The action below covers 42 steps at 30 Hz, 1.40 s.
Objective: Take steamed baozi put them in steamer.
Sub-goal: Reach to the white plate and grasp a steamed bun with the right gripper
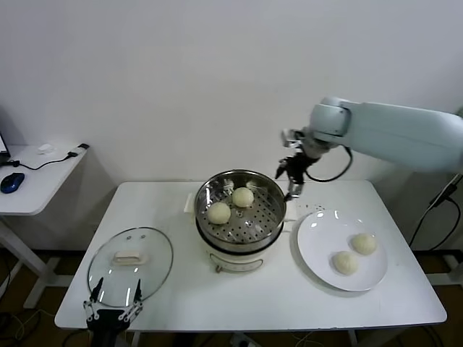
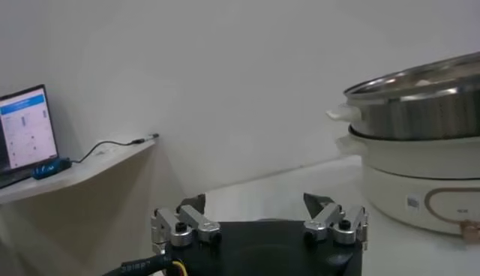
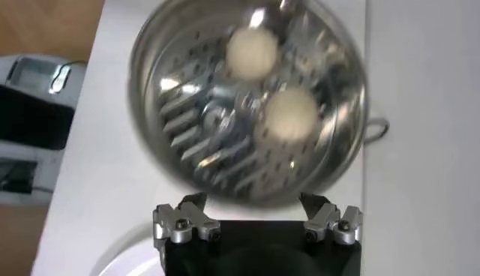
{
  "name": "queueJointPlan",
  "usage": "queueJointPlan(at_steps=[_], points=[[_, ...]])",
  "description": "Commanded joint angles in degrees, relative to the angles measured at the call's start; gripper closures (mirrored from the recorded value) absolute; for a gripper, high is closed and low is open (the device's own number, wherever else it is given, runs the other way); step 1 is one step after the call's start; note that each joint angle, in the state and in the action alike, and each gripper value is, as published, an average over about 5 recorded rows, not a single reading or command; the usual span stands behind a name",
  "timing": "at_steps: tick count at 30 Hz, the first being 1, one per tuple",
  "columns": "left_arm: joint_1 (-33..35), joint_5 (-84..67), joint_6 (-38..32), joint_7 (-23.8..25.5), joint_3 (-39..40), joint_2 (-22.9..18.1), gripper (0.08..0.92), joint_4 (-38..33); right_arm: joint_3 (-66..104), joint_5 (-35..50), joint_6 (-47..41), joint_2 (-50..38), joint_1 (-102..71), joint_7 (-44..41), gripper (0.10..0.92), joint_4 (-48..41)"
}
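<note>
Baozi (image 1: 219,212) pair sits in steamer (image 1: 275,191); right gripper (image 1: 291,178) wide, empty, above rim.

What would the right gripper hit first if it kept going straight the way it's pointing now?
Probably the steamer. The open right gripper points down at its near edge, so it would likely meet the rim or perforated floor short of the two baozi inside. Depth is uncertain.

2 baozi (image 1: 231,204) in steamer (image 1: 271,189); 2 on plate (image 1: 318,246), right; lid (image 1: 155,256) left.
</note>
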Motion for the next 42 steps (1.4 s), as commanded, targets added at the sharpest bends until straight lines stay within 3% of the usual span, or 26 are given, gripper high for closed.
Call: queueJointPlan(at_steps=[1, 7, 14, 42], points=[[0.35, 1.10, 0.19, 0.03, -0.13, -0.31, 0.177, -0.27, 10.77, -19.55, 2.31, -22.56, -14.81, -1.65, 0.203, 9.47], [0.94, 2.10, 0.17, 0.14, -0.16, -0.77, 0.177, -0.44, 24.77, -27.69, 2.52, -26.02, -32.32, -1.49, 0.203, 8.16], [0.92, 2.72, 0.32, 0.17, -0.11, -1.25, 0.177, -0.17, 32.23, -31.04, 3.18, -24.78, -42.48, -1.43, 0.203, 3.25], [0.83, 3.84, 0.37, 0.17, 0.00, -1.37, 0.177, 1.14, 33.04, -32.11, 3.45, -12.78, -45.34, -0.18, 0.216, -6.95]])
